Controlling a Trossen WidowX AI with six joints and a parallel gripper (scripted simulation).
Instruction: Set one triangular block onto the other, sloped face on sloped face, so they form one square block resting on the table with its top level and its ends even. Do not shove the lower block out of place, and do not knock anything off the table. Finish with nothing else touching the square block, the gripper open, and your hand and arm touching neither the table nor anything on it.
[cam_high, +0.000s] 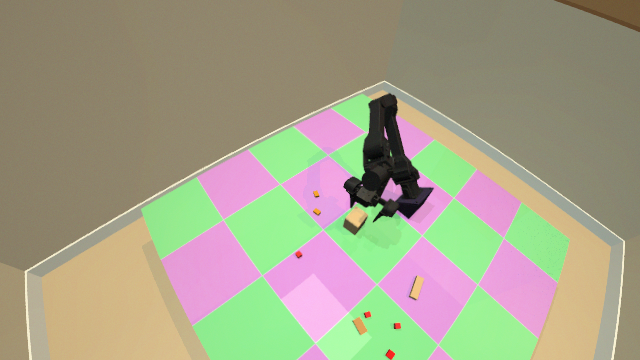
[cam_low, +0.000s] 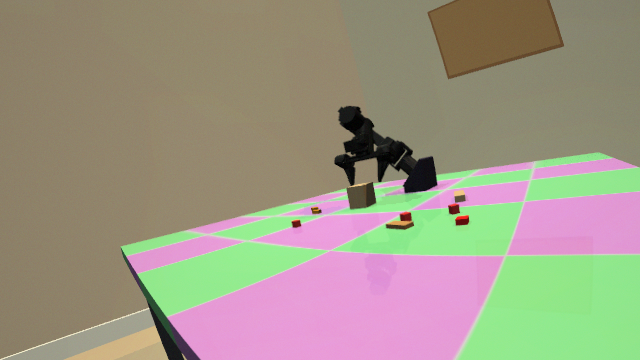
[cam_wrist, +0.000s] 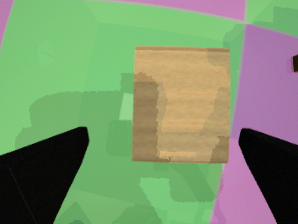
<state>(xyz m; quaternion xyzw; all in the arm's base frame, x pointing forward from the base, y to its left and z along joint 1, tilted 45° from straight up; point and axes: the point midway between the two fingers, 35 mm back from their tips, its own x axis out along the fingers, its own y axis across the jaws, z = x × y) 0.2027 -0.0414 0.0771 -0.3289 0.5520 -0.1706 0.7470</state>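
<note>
The two triangular blocks show as one tan wooden block (cam_high: 356, 218) (cam_low: 360, 196) (cam_wrist: 185, 105), standing on a green tile in front of the arm. Its top looks flat and roughly level in the exterior view. The sloped seam between the halves is too small to make out, so I cannot tell how even the ends are. My gripper (cam_high: 363, 213) (cam_low: 366, 182) (cam_wrist: 164, 135) is open and empty. Its fingertips hang a little above the block, one towards each side. In the wrist view the block lies nearer the right finger, with a gap to both fingers.
Two small orange pieces (cam_high: 316, 194) (cam_high: 317, 212) and a red cube (cam_high: 299, 254) (cam_low: 296, 223) lie left of the block. A tan bar (cam_high: 416, 288) (cam_low: 459, 196), an orange plank (cam_high: 360, 326) (cam_low: 400, 225) and several red cubes lie farther from the arm base.
</note>
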